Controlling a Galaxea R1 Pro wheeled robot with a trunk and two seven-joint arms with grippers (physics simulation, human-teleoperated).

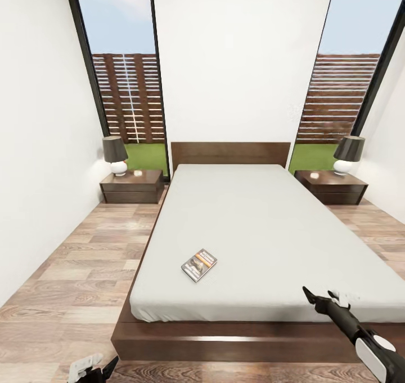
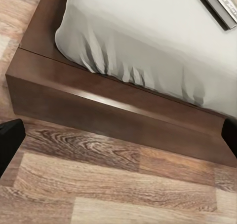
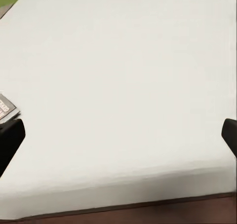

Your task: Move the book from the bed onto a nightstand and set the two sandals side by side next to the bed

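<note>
The bed is filling the frame's centre, its pale mattress carrying the book lying flat at lower left of centre.

You see the bed topped in matt pale-grey cloth — creased at its corner — over a smooth, faintly glossy dark wood base; beside it, grainy wood-plank floor; the book looks paper-covered.

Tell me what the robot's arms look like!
The right arm is black and slim, with a white sleeve-like segment lower down. Its end effector has two black pointed fingers and a small white part. The left end effector also mixes white and black parts.
</note>
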